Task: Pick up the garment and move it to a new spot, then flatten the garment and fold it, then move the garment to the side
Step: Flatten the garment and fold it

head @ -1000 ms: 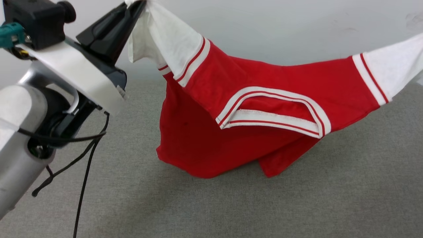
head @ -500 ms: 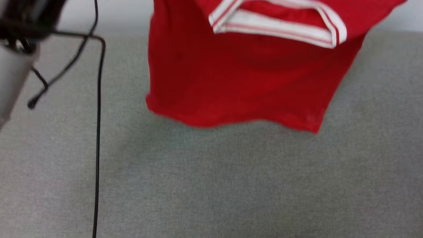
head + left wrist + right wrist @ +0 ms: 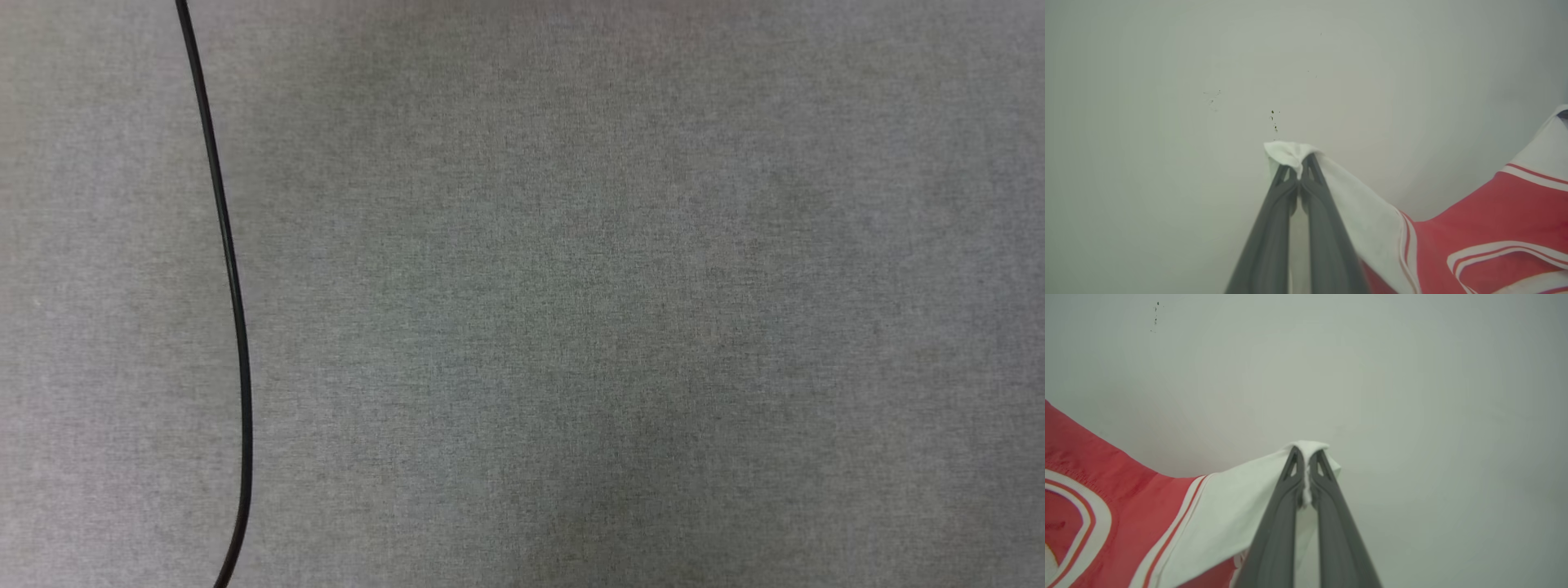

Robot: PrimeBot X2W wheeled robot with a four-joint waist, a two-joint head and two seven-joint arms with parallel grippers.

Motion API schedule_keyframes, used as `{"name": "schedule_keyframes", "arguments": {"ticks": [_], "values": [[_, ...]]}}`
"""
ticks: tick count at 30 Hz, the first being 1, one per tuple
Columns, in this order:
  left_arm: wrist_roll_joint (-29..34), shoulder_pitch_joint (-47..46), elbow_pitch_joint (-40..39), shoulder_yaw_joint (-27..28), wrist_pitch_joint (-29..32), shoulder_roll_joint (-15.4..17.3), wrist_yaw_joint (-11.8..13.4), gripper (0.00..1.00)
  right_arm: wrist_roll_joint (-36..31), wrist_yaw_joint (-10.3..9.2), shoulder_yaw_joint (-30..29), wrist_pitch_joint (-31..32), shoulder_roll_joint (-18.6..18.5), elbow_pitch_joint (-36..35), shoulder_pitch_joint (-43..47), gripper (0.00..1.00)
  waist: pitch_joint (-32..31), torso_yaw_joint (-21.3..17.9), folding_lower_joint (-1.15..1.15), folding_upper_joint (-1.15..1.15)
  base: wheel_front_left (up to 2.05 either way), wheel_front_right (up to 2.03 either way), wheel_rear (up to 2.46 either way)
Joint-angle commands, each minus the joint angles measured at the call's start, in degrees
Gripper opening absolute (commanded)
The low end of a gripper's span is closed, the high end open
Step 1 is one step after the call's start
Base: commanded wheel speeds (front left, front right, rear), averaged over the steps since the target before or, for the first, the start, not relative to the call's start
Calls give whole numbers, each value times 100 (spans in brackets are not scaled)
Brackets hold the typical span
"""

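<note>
Toward a pale wall [image 3: 1167,122], left jaws and right jaws outstretched, each clenched on a garment [image 3: 1494,220] sleeve [image 3: 1355,204]

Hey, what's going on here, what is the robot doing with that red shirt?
The robot is holding up a red T-shirt by its two white sleeves. The left gripper is shut on the end of one sleeve and the right gripper is shut on the end of the other. The shirt hangs spread between them in front of a pale wall. The head camera looks down on a grey fabric surface with a black cable running along its left side.
</note>
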Motion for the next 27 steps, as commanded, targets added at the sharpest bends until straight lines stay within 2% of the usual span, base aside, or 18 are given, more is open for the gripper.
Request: {"name": "schedule_keyframes", "arguments": {"ticks": [1,7,14,20,27], "values": [[11,-103,89,5,-56,-15,-33,0,-37,-7,48,-54,55,91,-100,0,85,-14,-2,0,0,0,0],[-80,-159,729,-24,-261,-151,-194,0,-40,-7,432,-381,160,713,-465,0,330,7,-2,0,0,0,0],[-202,335,989,-105,-710,-179,-318,0,236,-7,823,-850,341,1227,-74,0,450,-3,-2,0,0,0,0],[-187,1316,849,-267,-1064,-115,-334,0,558,-7,1161,-1369,599,1487,719,0,195,11,-2,0,0,0,0],[-219,2920,206,-249,-1217,134,-85,0,933,-7,1432,-1977,636,1379,1869,0,-335,41,-2,0,0,0,0]]}}
